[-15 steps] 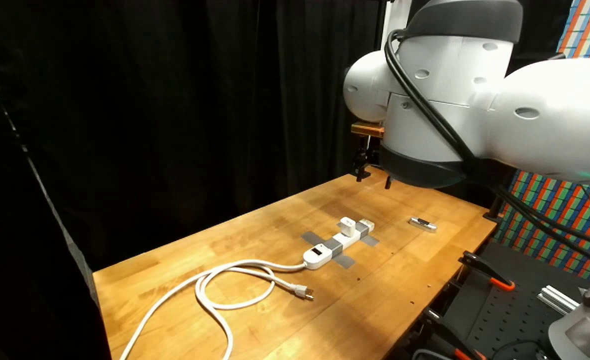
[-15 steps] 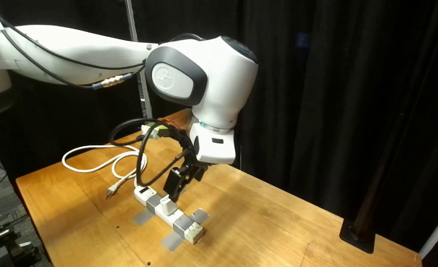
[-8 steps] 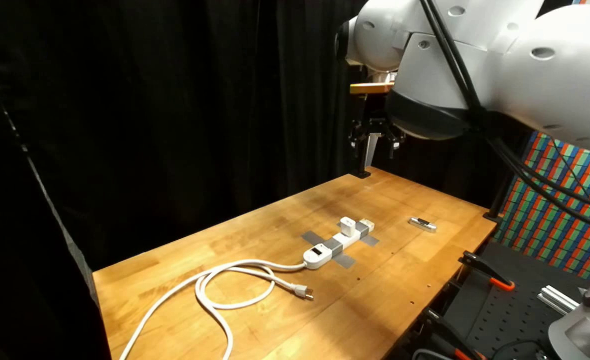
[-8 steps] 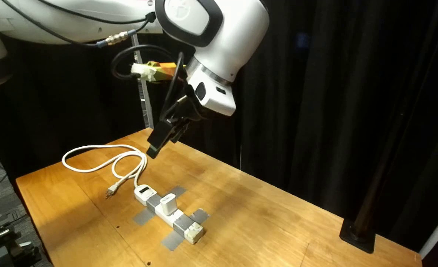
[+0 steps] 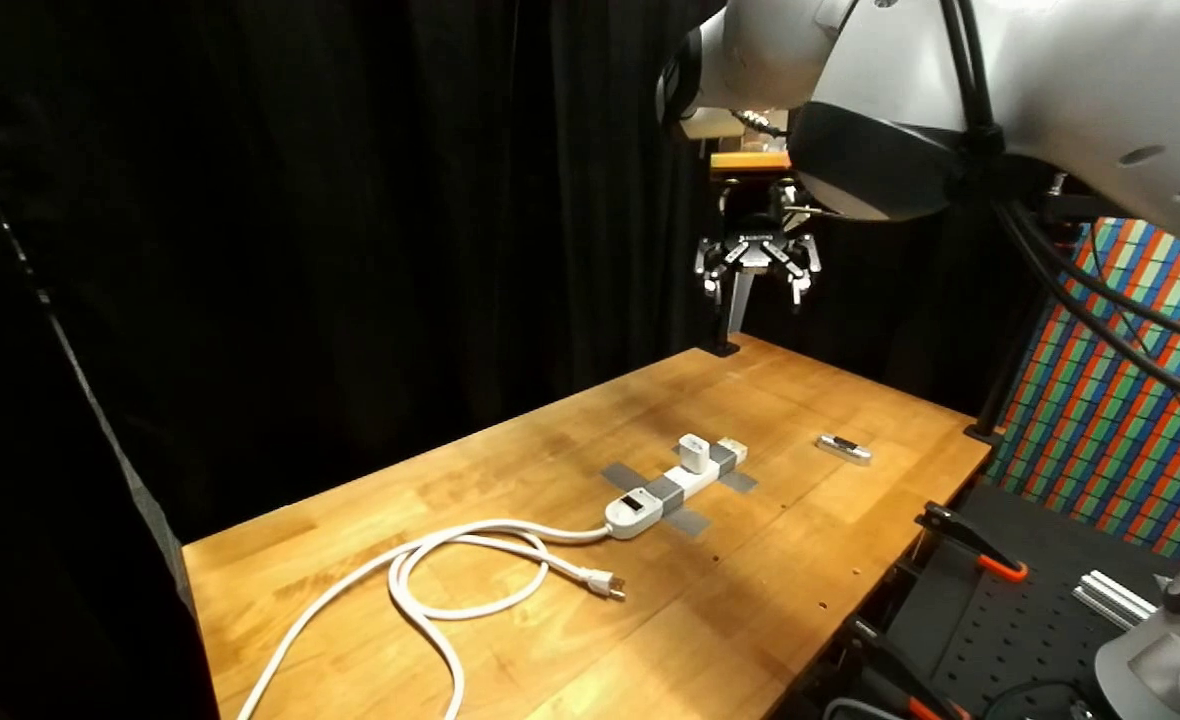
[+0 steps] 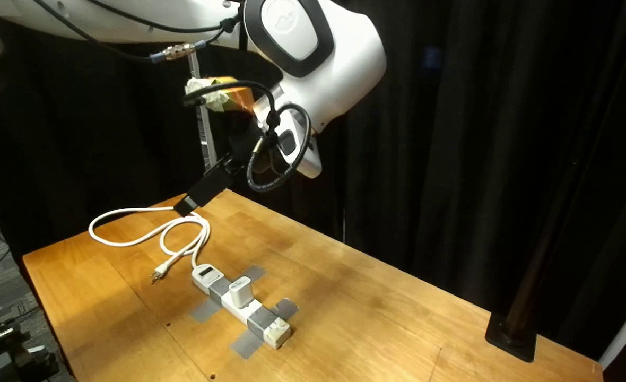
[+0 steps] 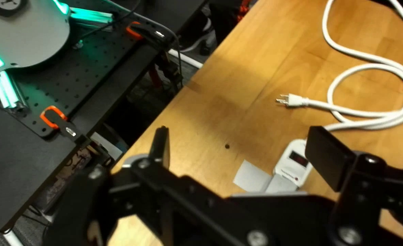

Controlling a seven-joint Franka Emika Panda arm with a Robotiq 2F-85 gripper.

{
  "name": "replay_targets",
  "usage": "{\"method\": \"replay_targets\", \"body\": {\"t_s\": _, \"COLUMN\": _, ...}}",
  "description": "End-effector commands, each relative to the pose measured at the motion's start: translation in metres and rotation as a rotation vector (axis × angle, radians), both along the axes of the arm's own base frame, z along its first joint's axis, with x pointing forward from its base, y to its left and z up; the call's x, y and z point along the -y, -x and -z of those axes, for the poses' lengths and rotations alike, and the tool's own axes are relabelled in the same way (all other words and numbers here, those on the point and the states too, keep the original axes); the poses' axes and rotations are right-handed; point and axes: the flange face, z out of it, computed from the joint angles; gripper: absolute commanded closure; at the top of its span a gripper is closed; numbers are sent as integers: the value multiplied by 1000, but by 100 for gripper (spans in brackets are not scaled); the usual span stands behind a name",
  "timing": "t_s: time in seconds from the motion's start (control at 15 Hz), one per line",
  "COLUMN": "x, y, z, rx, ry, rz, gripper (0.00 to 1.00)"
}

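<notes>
Hand (image 5: 755, 292): wide, above bench (image 5: 800, 520)
Strip (image 5: 691, 483): taped, adapter (image 5: 693, 455) upright in it
Cord (image 5: 495, 523): loosely looped
Clamps (image 5: 972, 540): by bench edge

The black tool (image 7: 244, 151) reaches up from the bottom of the wrist view, its jaws spread wide over the table (image 7: 273, 41). The finger at the view's right partly covers the windowed end of a white power strip (image 7: 290, 164), which farther along disappears behind the tool. Gray tape (image 7: 252, 177) crosses the power strip and lies on the table beside it. A hole (image 7: 227, 146) shows between the fingers. Farther up, a white plug (image 7: 294, 100) points its prongs leftward, its cord (image 7: 392, 114) looping at the right edge. At upper left, a gray disc (image 7: 24, 39) glowing green along its rim sits over a perforated board (image 7: 85, 73), with two orange-and-black clamps (image 7: 68, 129) at its edge.
</notes>
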Motion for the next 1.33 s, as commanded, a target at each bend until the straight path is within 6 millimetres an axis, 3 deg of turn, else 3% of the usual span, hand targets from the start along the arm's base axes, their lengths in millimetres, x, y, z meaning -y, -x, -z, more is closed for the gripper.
{"method": "replay_targets", "body": {"t_s": 0.0, "x": -13, "y": 30, "z": 21, "rx": -140, "ry": -88, "rz": -98, "gripper": 0}}
{"method": "replay_targets", "body": {"t_s": 0.07, "x": -8, "y": 14, "z": 17, "rx": -84, "ry": -33, "rz": -69, "gripper": 0}}
{"method": "replay_targets", "body": {"t_s": 0.27, "x": -14, "y": 27, "z": 33, "rx": -151, "ry": -63, "rz": -92, "gripper": 0}}
{"method": "replay_targets", "body": {"t_s": 0.6, "x": -13, "y": 28, "z": 29, "rx": -147, "ry": -69, "rz": -92, "gripper": 0}}
{"method": "replay_targets", "body": {"t_s": 0.67, "x": -14, "y": 25, "z": 27, "rx": -13, "ry": -120, "rz": -59, "gripper": 0}}
{"method": "replay_targets", "body": {"t_s": 1.27, "x": -26, "y": 46, "z": 51, "rx": 126, "ry": -409, "rz": 210, "gripper": 0}}
